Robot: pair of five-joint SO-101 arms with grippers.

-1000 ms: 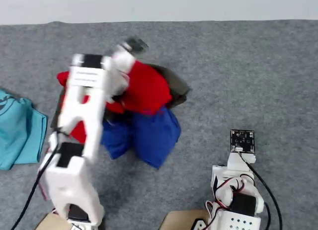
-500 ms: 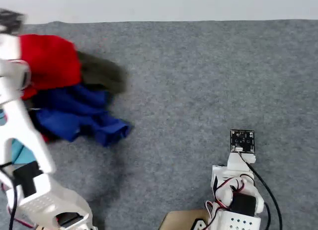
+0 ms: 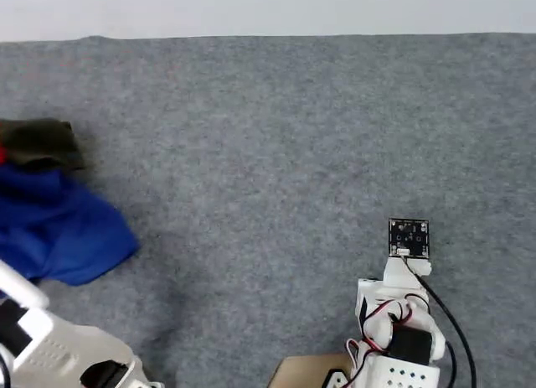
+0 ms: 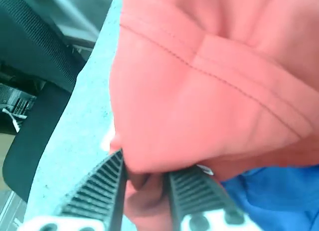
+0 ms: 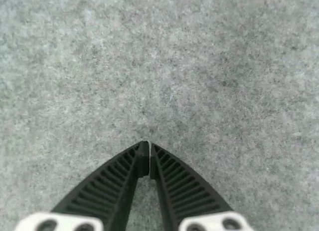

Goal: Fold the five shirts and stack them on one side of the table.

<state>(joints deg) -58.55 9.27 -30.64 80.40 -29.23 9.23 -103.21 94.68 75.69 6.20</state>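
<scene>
Here, the left gripper (image 4: 144,172) is pinching a crumpled red fabric shirt (image 4: 209,91) at the left edge of the grey felt table (image 3: 293,111); the right gripper (image 5: 149,147), pressed together, is resting well apart.

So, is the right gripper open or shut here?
Shut. The right gripper has its tips touching, nothing between them, above the grey mat.

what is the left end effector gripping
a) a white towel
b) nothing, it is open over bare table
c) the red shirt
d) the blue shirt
C: in the left wrist view the left end effector is closed on a fold of the red shirt, while the blue shirt lies beside it, outside the grip.
</scene>
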